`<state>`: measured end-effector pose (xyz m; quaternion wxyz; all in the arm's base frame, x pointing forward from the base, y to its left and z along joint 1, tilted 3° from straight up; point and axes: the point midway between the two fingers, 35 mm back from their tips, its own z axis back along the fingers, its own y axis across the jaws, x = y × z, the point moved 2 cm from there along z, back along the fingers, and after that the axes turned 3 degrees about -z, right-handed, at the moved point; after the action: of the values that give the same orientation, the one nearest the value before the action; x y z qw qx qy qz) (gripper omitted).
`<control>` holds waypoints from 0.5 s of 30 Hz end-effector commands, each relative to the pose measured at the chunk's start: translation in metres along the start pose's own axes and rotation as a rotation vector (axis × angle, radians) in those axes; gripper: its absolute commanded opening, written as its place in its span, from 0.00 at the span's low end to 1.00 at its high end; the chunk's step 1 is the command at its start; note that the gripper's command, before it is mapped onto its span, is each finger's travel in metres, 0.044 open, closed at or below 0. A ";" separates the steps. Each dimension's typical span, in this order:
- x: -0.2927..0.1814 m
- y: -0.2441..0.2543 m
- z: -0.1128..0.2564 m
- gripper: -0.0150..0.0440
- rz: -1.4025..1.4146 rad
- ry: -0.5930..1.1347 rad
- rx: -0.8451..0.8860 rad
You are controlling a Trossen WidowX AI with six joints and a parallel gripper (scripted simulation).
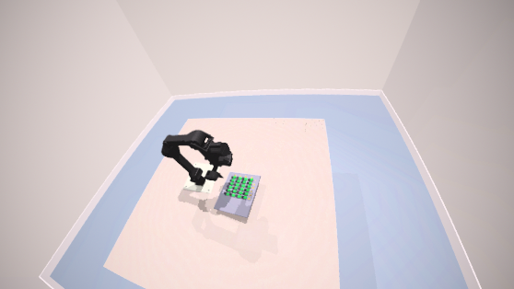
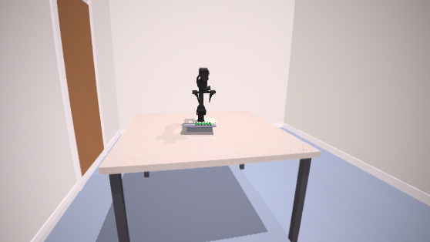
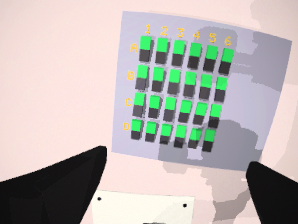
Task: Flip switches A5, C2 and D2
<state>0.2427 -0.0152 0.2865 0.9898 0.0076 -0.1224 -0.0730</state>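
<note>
The grey-blue switch panel (image 1: 236,208) (image 2: 189,125) (image 3: 260,102) bears four lettered rows and six numbered columns of rocker switches. Each switch shows a green far half and a dark near half in the wrist view. Switch A5 (image 3: 210,58) is in the far row, switch C2 (image 3: 154,106) is in the third row, and switch D2 (image 3: 150,131) is in the row nearest the arm. Which end of each is raised I cannot tell surely. My gripper (image 2: 204,101) (image 3: 179,162) is open, with nothing between its fingers. It hangs above and on the arm's side of the panel, touching no switch.
The arm's white base plate (image 1: 205,185) (image 3: 145,204) lies on the near side of the panel. The panel stands raised on a block on the wooden table (image 1: 295,207) (image 2: 250,142). Shadows of the arm fall across the panel's right side and near edge in the wrist view.
</note>
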 end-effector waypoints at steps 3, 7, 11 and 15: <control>0.011 -0.004 -0.011 0.80 0.000 -0.001 -0.001; 0.050 -0.023 -0.059 0.62 -0.005 -0.005 -0.009; 0.073 -0.041 -0.098 0.44 -0.033 -0.002 -0.028; 0.073 -0.041 -0.098 0.26 -0.033 -0.002 -0.028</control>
<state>0.3257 -0.0639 0.2079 0.9895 -0.0007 -0.1109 -0.0929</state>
